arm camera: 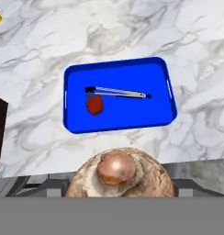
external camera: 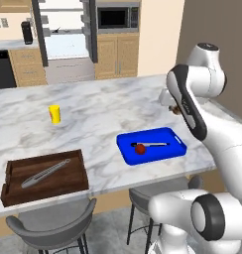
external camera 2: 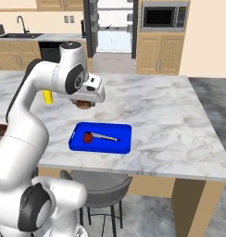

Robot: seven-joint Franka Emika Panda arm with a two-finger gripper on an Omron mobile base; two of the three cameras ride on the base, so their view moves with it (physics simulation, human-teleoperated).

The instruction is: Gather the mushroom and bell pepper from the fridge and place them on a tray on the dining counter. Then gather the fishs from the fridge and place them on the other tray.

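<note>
Above the dining counter (external camera: 93,109), the gripper (external camera 2: 84,103) pinches the mushroom (arm camera: 117,172); releasing short of the tray (arm camera: 164,73) risks it rolling off the near edge.

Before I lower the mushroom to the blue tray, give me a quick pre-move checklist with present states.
1. Mushroom held in gripper: ok.
2. Gripper above the blue tray: not ok, it hangs short of the tray on its near side.
3. Bell pepper already in the tray: ok.
4. Free floor in the tray for the mushroom: ok, near part bare.
5. Blue tray holds vegetables alone: not ok, a metal utensil lies in it.
6. Brown tray has a fish: not ok, it has tongs.
</note>
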